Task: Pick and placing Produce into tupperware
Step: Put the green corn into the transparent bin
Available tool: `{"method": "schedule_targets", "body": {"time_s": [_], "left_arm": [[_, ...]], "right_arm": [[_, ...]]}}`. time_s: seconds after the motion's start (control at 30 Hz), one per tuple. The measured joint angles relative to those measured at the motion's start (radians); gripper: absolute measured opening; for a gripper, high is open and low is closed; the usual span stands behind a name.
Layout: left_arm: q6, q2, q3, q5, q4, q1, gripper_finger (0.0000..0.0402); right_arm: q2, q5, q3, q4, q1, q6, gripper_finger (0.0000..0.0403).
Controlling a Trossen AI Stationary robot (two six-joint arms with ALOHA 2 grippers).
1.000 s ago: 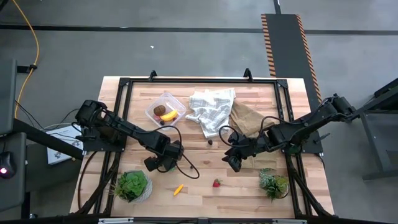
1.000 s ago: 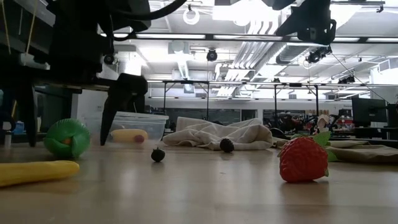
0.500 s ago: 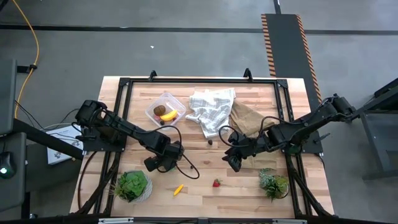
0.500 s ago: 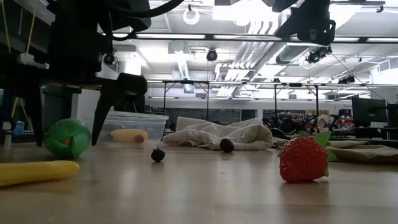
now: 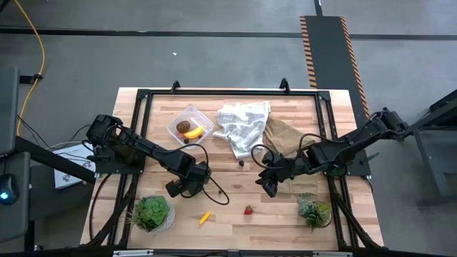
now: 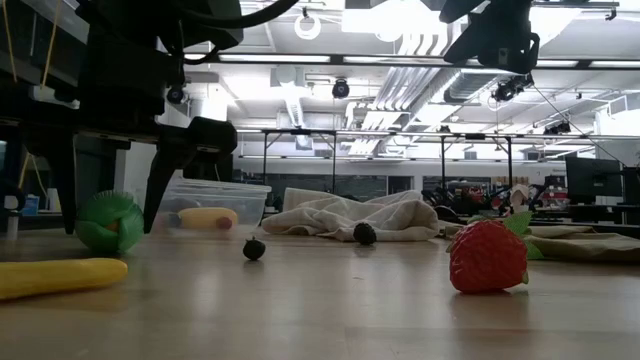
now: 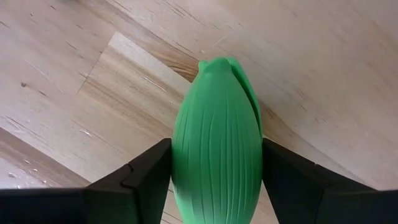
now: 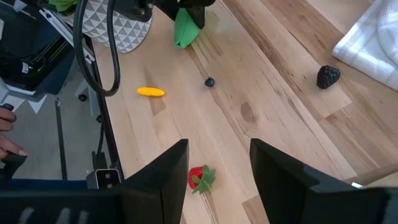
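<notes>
The green oval lies on the table between the fingers of my left gripper, which is shut on it. A clear tupperware near the far left holds a brown ball and a yellow piece. A red strawberry, a yellow piece, a dark berry and a smaller berry lie loose on the wood. My right gripper hovers open above the table's right half, over the strawberry, and touches nothing. My left gripper pinches the green oval across its wide middle, one finger on each long side. The fingers come from above, pointing down. In the low view the oval rests on the table between the two fingers.
A white checked cloth and a brown paper bag lie at the far middle. Potted plants stand at the near left and near right. A person's hand shows beyond the table edge. Bare wood lies in the near middle.
In the low view the left gripper's two fingers have drawn together from well apart until they stand against the green oval's sides. The oval has stayed on the table. The right arm has kept still.
</notes>
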Motion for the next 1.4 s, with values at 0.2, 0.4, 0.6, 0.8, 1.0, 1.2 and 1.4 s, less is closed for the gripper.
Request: {"method": "schedule_targets", "body": {"time_s": [0.2,0.4,0.6,0.8,1.0,1.2,1.4], "left_arm": [[-0.022,0.000,0.002,-0.001,-0.002,0.000,0.0208],[-0.055,0.002,0.074,-0.011,-0.034,0.000,0.0205],[-0.075,0.002,0.176,-0.012,-0.108,0.000,0.0207],[-0.099,0.002,0.253,-0.057,-0.176,0.001,0.0202],[-0.117,0.002,0.298,-0.125,-0.253,0.002,0.0204],[-0.207,0.002,0.346,-0.136,-0.324,0.049,0.0203],[-0.290,0.001,0.422,-0.139,-0.386,0.152,0.0203]], "right_arm": [[0.000,0.000,0.000,0.000,0.000,-0.002,0.0163],[0.000,0.000,0.000,-0.001,0.000,-0.003,0.0163],[0.000,0.013,0.000,-0.002,0.000,-0.003,0.0163],[0.000,0.012,0.000,-0.002,0.000,-0.011,0.0163],[0.000,0.012,0.000,-0.002,0.000,-0.021,0.0163],[0.000,0.012,0.000,-0.002,0.000,-0.029,0.0163],[0.000,0.012,0.000,-0.001,0.000,-0.037,0.0163]]}}
